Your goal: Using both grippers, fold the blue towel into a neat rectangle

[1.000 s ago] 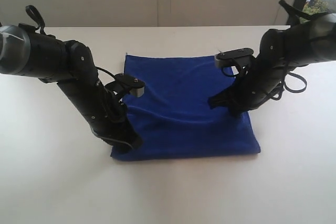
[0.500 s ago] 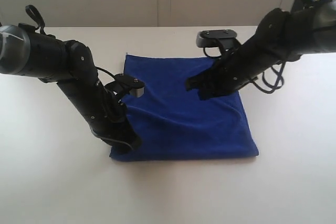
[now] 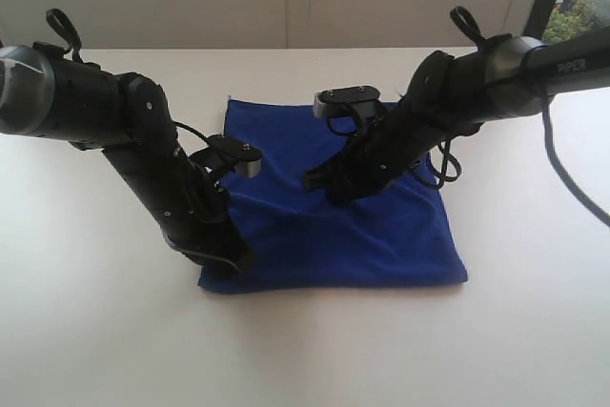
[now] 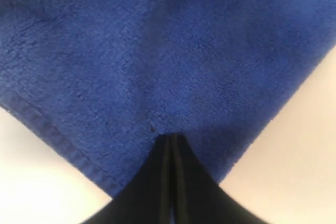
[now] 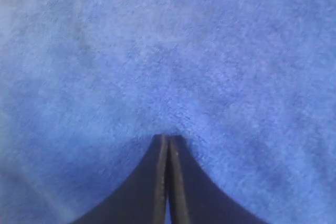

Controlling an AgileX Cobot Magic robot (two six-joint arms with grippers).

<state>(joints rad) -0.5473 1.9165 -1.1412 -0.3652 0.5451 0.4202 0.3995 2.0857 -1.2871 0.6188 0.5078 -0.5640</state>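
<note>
Blue terry cloth lies spread on the white table [image 3: 95,331]: the blue towel [image 3: 372,235] sits at the middle of the surface, its outline close to a rectangle, with shallow ripples across the near half.

Left gripper [image 3: 236,262]: clenched. The jaws are pressed flat together and the tip is set down at the towel's near-left corner. In the left wrist view the closed tip meets the pile just inside that corner, the stitched hem [image 4: 50,129] runs along one edge, and bare table shows on both sides of the corner. Whether any cloth is caught between the jaws I cannot tell.

Right gripper [image 3: 319,181]: clenched as well, jaws together along their whole length. My right arm reaches in from the right side and across the towel, so the tip stands over the central area of the cloth, left of the towel's middle — well apart from my left gripper. The right wrist view is filled with blue pile and is slightly blurred; whether the tip touches the cloth or hangs just above it I cannot tell.
</note>
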